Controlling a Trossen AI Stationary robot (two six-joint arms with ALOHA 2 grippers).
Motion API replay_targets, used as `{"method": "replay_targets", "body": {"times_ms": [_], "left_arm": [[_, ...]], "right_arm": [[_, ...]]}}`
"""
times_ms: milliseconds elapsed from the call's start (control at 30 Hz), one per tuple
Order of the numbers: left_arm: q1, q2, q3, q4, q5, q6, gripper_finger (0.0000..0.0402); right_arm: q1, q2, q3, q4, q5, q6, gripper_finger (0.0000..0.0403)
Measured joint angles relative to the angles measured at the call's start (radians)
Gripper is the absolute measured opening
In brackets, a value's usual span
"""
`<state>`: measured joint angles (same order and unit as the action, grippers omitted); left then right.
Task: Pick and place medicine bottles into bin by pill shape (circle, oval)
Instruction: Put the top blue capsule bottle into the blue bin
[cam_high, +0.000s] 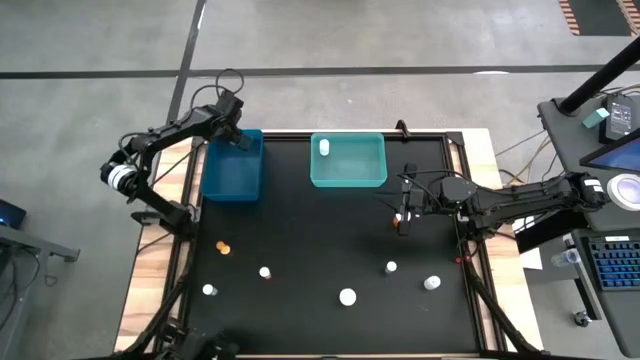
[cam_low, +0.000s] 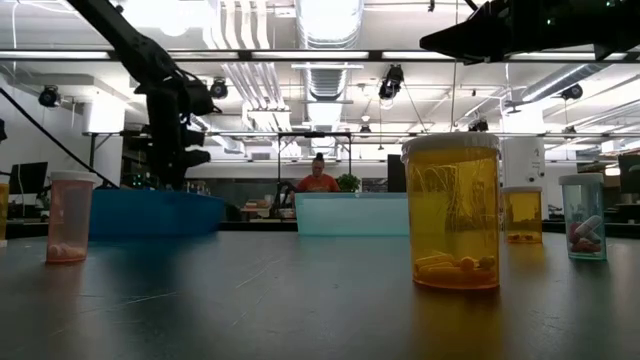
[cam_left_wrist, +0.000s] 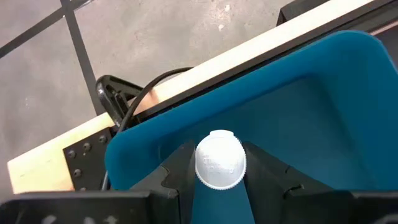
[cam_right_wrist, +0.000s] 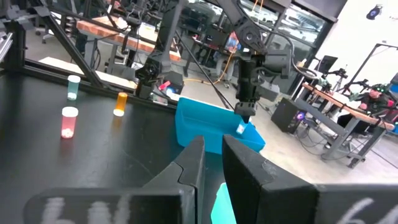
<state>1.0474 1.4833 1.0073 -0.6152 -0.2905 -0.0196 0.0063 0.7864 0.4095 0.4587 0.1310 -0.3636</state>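
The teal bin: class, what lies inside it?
One white-capped bottle lies in the teal bin, near its left wall. The rest of its floor shows bare; the pill shape cannot be seen.

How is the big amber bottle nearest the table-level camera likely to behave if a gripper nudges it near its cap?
The amber bottle stands upright, taller than it is wide, so a high push would probably tip it. Only a few pills lie at its bottom, so it is likely light and slides easily. Once down, its round body would likely roll on the table.

Black table (cam_high: 320, 230) with blue bin (cam_high: 232, 168), teal bin (cam_high: 348, 162), scattered bottles (cam_high: 347, 296).
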Motion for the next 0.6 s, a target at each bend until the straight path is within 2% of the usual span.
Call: {"method": "replay_targets", "body": {"times_ms": [600], "left_arm": [[-0.007,0.047,-0.001,0.065,0.006,-0.024,0.0092]], "right_arm": [[0.000,0.000,0.000,0.001,0.000,-0.015,0.0048]]}}
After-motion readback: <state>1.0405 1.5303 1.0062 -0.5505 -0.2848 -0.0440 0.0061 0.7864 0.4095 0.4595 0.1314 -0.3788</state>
